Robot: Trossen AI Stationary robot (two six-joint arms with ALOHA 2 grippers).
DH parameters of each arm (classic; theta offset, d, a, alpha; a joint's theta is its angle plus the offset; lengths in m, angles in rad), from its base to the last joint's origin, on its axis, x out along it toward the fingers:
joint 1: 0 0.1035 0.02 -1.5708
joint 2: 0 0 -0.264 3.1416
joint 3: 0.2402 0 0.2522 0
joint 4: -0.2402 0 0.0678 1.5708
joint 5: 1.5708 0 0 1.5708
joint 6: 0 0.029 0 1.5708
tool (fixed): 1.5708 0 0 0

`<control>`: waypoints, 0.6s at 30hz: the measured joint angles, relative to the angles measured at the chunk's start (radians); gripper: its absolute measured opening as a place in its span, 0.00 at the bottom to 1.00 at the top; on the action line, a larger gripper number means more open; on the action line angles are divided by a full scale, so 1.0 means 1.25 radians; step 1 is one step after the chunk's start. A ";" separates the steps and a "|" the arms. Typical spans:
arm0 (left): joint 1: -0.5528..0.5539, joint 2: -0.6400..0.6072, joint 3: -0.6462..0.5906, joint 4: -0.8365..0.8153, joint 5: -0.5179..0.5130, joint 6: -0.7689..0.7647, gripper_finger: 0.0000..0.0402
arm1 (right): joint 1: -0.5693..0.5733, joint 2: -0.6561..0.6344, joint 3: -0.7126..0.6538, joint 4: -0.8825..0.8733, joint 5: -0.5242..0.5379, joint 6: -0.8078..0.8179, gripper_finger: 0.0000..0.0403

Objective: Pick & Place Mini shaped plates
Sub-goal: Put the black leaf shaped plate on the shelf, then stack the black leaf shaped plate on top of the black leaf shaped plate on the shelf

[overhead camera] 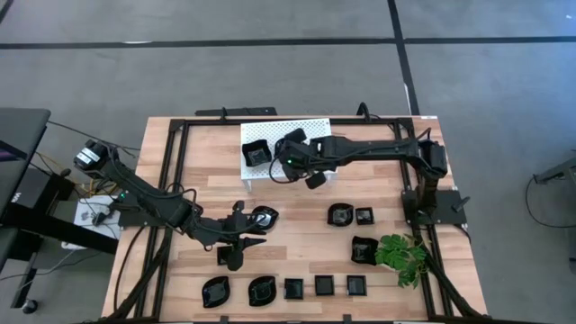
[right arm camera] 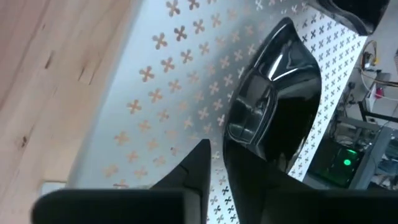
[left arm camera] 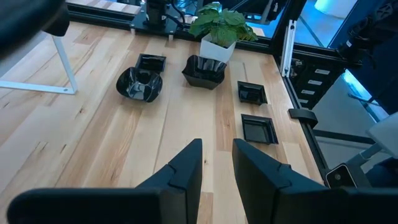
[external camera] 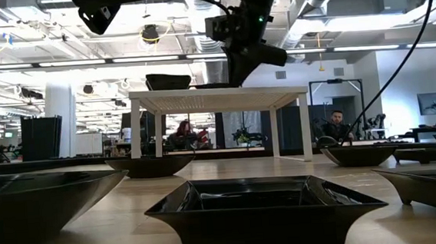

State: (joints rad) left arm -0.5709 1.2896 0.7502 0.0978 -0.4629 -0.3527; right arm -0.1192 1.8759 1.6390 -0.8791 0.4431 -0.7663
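Both arms reach over the wooden bench [overhead camera: 297, 256] in the high view. Right tool [overhead camera: 286, 165] sits over the white rack [overhead camera: 315, 126], beside a square black plate [overhead camera: 257, 153] on the rack top. Left tool [overhead camera: 241, 236] is raised over the bench centre, just beside a rounded plate [overhead camera: 264, 217]. Five plates line the front edge: two rounded [overhead camera: 216, 290], three small square [overhead camera: 324, 286]. Three more lie on the right side [overhead camera: 341, 214], one touching the green plant [overhead camera: 401, 252]. No readable writing anywhere.

Low view: square plate [external camera: 264, 205] nearest the lens, another dish cut off at the left [external camera: 31, 204]. Rack [external camera: 220, 99] stands behind on white legs with a plate [external camera: 169, 81] on top; the right tool [external camera: 246, 58] hangs down onto the rack top. People sit in the room beyond the bench.

Left wrist view: left tool [left arm camera: 216, 163] has its fingers [left arm camera: 186, 165] a narrow gap apart, nothing between them, hovering above bare wood. Ahead lie a rounded plate [left arm camera: 139, 84], a small square one [left arm camera: 151, 62], a bigger square one [left arm camera: 204, 70] against the plant pot [left arm camera: 217, 46], and two flat squares [left arm camera: 259, 127] near the bench edge.

Right wrist view: right tool [right arm camera: 214, 158] is opening, letting go of a glossy black plate [right arm camera: 277, 99] that rests on the cross-punched rack top [right arm camera: 174, 81].
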 joint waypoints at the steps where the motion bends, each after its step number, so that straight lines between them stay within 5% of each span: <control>1: 0.000 0.000 0.000 0.000 0.000 0.000 0.22 | 0.000 0.000 0.000 0.000 0.001 0.005 0.14; 5: 0.000 0.000 0.000 0.000 0.000 0.000 0.22 | 0.013 0.000 0.000 -0.007 0.021 0.031 0.19; 12: 0.000 0.000 0.000 0.000 0.001 -0.015 0.22 | 0.115 -0.043 -0.001 -0.079 0.188 0.100 0.20; 15: 0.000 0.000 -0.001 0.011 0.018 -0.033 0.22 | 0.165 -0.106 -0.001 -0.131 0.160 0.170 0.20; 18: 0.000 0.000 -0.001 0.026 0.021 -0.034 0.22 | 0.194 -0.202 -0.004 -0.176 0.001 0.312 0.20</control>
State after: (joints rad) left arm -0.5709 1.2892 0.7494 0.1309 -0.4362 -0.3946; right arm 0.1230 1.6230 1.6343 -1.0990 0.4442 -0.3768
